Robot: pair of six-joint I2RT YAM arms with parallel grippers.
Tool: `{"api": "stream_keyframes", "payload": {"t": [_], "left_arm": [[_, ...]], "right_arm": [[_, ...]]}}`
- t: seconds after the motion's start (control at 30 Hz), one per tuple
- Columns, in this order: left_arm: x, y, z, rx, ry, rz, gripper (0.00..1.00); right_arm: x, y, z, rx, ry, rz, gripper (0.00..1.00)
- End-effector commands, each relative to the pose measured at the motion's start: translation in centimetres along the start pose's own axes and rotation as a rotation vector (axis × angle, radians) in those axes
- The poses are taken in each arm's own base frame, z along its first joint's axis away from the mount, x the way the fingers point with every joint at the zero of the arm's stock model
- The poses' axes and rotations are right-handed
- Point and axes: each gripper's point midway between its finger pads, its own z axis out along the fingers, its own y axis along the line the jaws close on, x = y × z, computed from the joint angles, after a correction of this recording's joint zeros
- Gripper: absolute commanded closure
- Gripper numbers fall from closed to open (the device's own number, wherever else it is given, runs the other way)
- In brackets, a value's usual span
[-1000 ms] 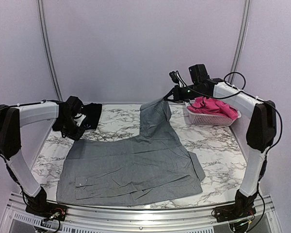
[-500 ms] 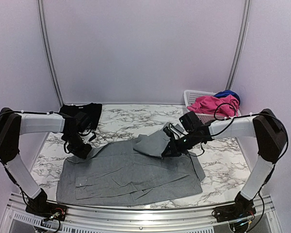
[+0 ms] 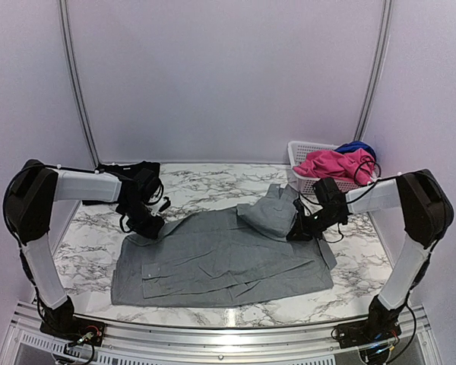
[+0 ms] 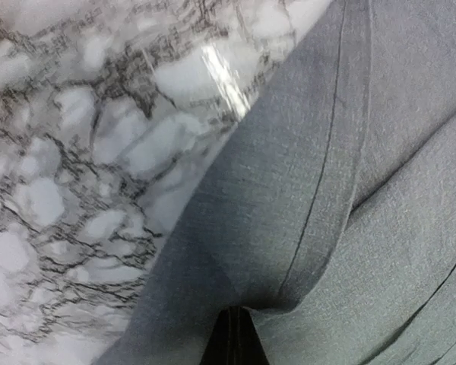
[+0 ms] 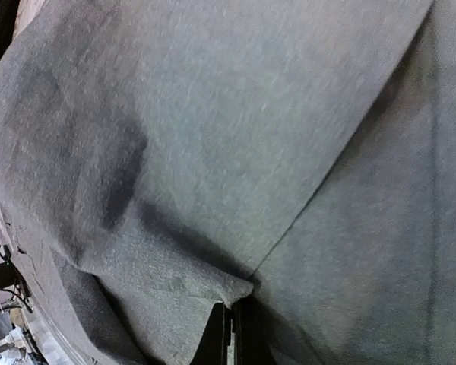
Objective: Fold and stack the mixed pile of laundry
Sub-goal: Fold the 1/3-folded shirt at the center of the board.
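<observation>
top view, shirt: a grey shirt lies spread on the tabletop, long axis running left to right in front of me.
top view, left jaws: down at the far left corner of the cloth, pinching its edge.
top view, right jaws: low at the right end, gripping the sleeve that's flopped back over the body.
top view, rest of the pile: pink piece and dark blue piece sit in the basket behind my right arm. The black cloth is at the far left.
left wrist: jaws narrow, a hem seam bunched right into them, bare marble off to the left.
right wrist: jaws narrow too, a fold of grey cloth nipped between them.
what it turns on: I reckon each arm holds its own end, so the next fold goes along that left-right axis.
vs half a second back: the whole garment has slid right and away from me, and both arms went with it.
vs a second back: that sleeve was hoisted high near the basket, now it's down.
</observation>
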Motion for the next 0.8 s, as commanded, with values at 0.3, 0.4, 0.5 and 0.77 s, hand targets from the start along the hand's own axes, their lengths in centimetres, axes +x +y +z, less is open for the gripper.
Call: {"api": "stream_keyframes", "payload": {"t": [0.3,0.4,0.5,0.77], "left_arm": [[-5.6,3.3,-7.9,-0.175,-0.206,0.227,1.0],[-4.2,3.0,-9.2,-0.168,-0.226,0.264,1.0],[-2.6,2.5,-10.2,-0.153,-0.241,0.305,1.0],[2.1,-0.8,-11.2,-0.01,-0.262,0.42,0.97]], "right_arm": [[-10.7,8.2,-12.9,0.034,-0.32,-0.31,1.0],[-10.7,9.2,-14.9,0.046,-0.351,-0.338,1.0],[-9.7,9.3,-15.8,0.055,-0.35,-0.342,1.0],[-4.9,7.4,-17.1,0.118,-0.342,-0.31,1.0]]}}
